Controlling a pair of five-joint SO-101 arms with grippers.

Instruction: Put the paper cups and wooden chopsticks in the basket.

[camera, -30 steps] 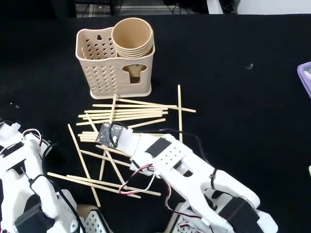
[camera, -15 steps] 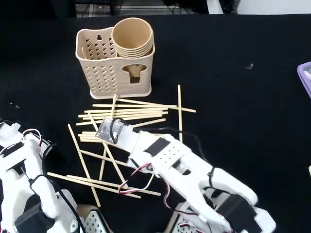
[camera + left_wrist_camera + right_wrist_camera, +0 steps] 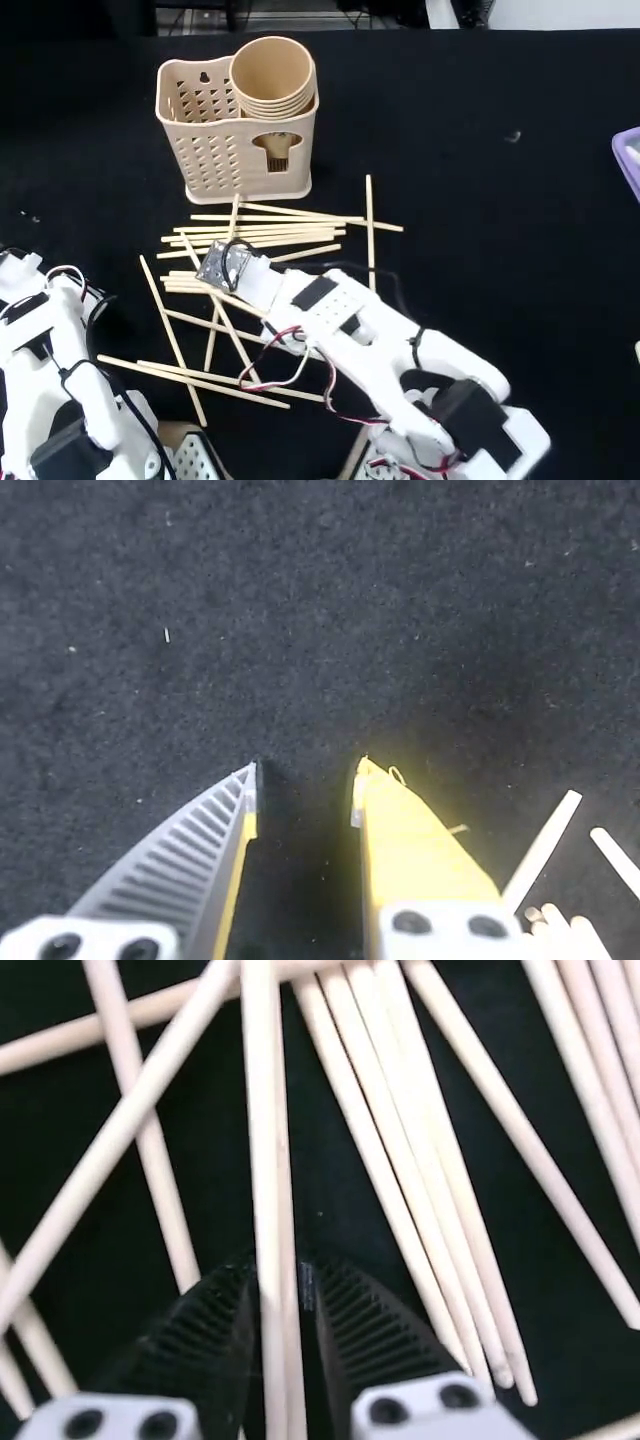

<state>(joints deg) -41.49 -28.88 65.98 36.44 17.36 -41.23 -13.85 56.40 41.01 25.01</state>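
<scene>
A beige perforated basket stands at the back left of the black table, with a stack of paper cups in its right compartment. Many wooden chopsticks lie scattered in front of it. My right gripper is down in the left part of that pile. In the right wrist view my right gripper is shut on two chopsticks that run straight out between the dark fingers, with other sticks crossing beneath. My left gripper hangs open over bare black cloth at the near left, holding nothing.
The left arm is folded at the near left corner. More loose chopsticks lie between the two arms. A purple container edge shows at the far right. The right half of the table is bare black cloth.
The right arm has stretched forward, carrying its gripper a little farther into the chopstick pile toward the basket. The left arm, basket and cups have not moved.
</scene>
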